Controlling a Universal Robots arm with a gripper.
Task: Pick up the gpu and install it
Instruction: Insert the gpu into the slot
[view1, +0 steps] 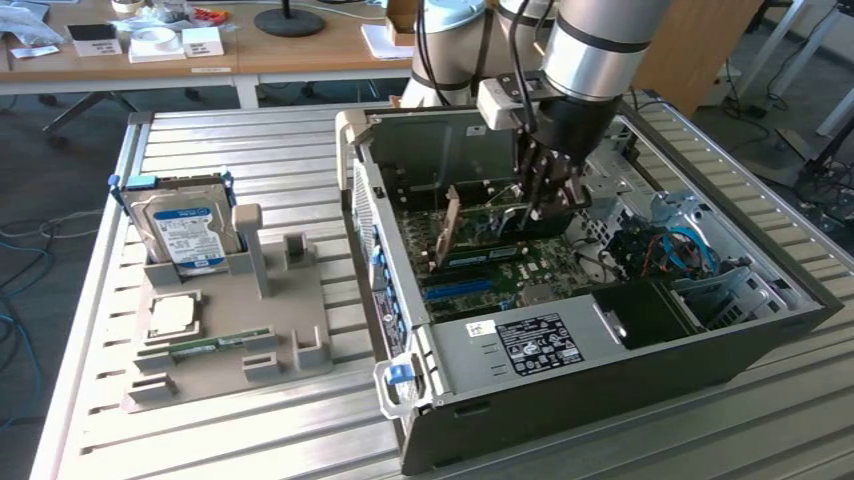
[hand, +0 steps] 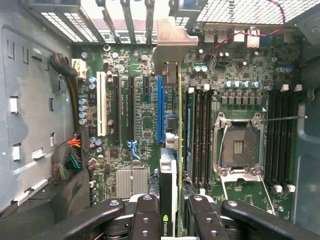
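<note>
Black metal fingers (hand: 145, 216) of the gripper (hand: 172, 222) are closed partway on the gpu (hand: 168, 177), one on each face of the card, so it hangs edge-on and upright in a pinch. The card's silver bracket (hand: 170, 45) points toward the slotted rear wall of the computer case (view1: 574, 390).

Directly under the card lies the motherboard (hand: 135, 125). The card's lower edge runs just beside the long blue slot (hand: 160, 107), between that slot and the nearest bank of memory slots. Whether its connector has entered a slot or only hovers over one, I cannot tell, because the card's own body hides the contact line. The open processor socket (hand: 239, 147) sits on the far side of those memory slots, apart from the card.

In the exterior view the arm reaches down into the open case, and the card stands low among the boards inside. On the exterior view's left, the grey tray (view1: 240, 370) holds the blue-labelled hard drive (view1: 194, 232) and a RAM stick (view1: 214, 345).

As I judge it, the pickup is done and the carry into the case is done. What is left is the install itself — the card is lined up near its place, but it is not shown seated and the grip has not been let go.
</note>
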